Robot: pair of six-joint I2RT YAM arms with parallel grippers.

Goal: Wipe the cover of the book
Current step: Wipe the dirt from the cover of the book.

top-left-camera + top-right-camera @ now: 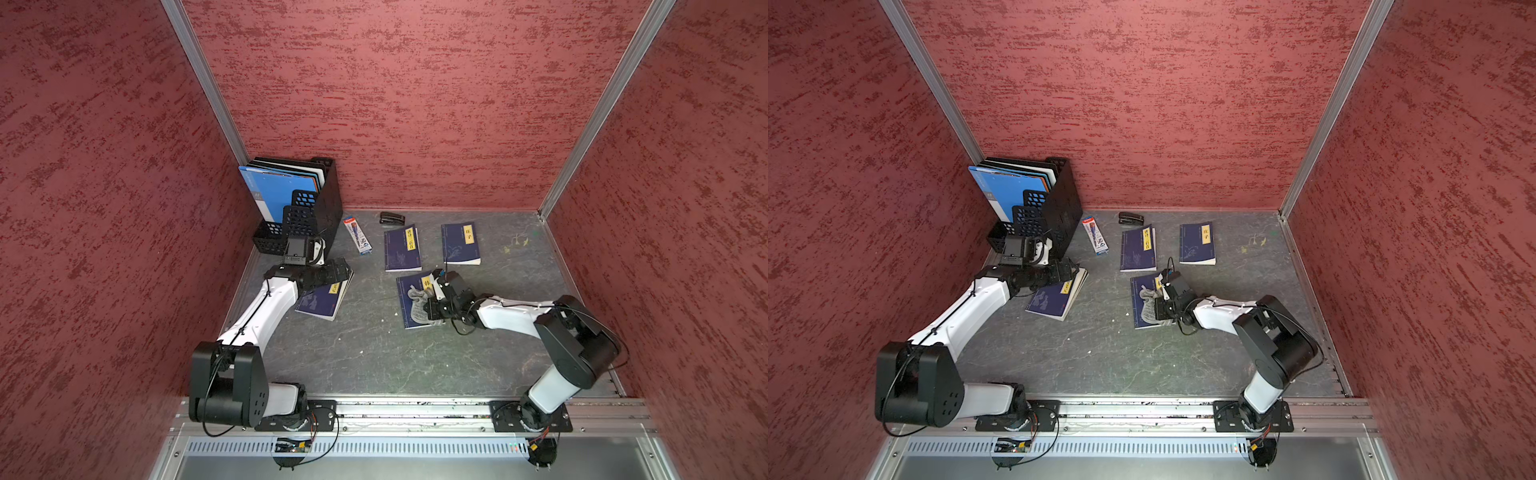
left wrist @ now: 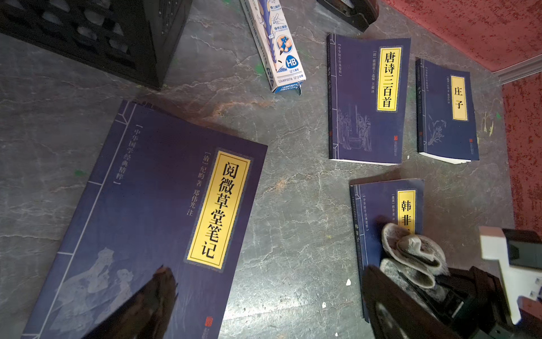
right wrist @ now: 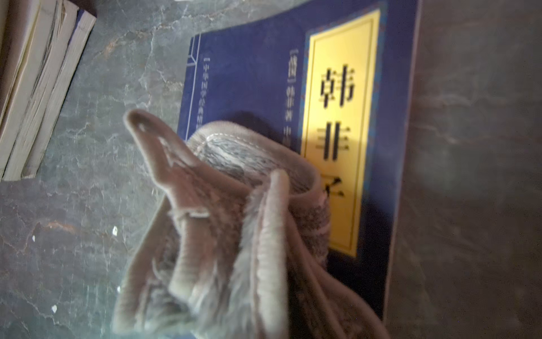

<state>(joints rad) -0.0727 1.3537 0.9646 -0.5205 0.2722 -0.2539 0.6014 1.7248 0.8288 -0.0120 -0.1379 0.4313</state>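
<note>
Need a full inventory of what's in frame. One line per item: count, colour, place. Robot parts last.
centre book: 1, dark blue with yellow label; flat, under the cloth
other books: 3, same colours; flat, one at the left, two nearer the back wall
cloth: 1, grey; bunched on the centre book
file rack: 1, black mesh; back left corner
folders: several, mostly blue; upright in the file rack
pencil box: 1, white and blue; beside the file rack
stapler: 1, black; by the back wall
table: 1, grey marbled
left hand: 1, black; open, over the left book
right hand: 1, black; shut on the cloth
</note>
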